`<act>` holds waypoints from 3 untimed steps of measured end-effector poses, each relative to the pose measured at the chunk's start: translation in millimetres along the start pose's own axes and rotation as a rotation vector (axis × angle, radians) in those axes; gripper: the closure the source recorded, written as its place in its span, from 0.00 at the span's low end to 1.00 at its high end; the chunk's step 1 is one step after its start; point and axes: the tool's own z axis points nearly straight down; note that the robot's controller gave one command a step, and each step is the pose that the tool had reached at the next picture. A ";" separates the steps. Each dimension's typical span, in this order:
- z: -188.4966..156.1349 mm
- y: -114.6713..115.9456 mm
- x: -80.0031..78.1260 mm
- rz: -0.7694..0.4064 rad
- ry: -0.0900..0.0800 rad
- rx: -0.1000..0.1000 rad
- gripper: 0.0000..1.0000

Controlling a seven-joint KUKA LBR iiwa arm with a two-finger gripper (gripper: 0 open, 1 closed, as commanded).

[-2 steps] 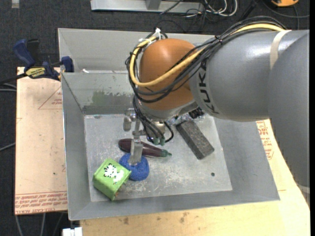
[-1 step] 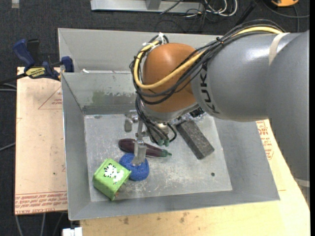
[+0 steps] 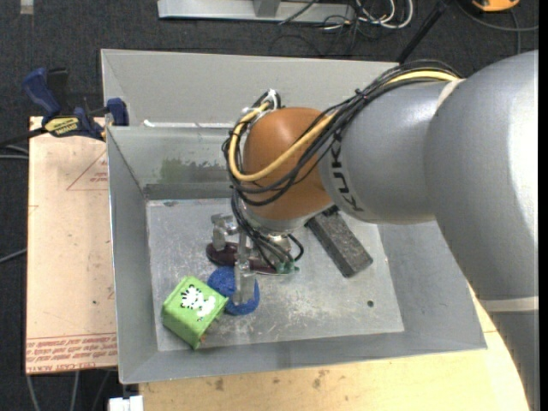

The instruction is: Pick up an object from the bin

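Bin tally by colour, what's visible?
Green cube: 1
Blue disc: 1
Dark maroon piece: 1
Grey block: 1
Total: 4 visible; the arm covers part of the bin floor.

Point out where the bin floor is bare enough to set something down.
Bare floor lies front right, between the grey block and the front wall, and back left behind the green cube. Crowded: cube, blue disc and gripper together.

scuffed matt metal bin (image 3: 282,315)
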 end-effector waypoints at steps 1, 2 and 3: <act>27.5 -3.0 -0.3 -0.098 0.006 -0.002 1.00; 27.5 -3.0 -0.3 -0.098 0.006 -0.003 1.00; 16.0 -0.4 3.3 -0.144 0.004 -0.002 1.00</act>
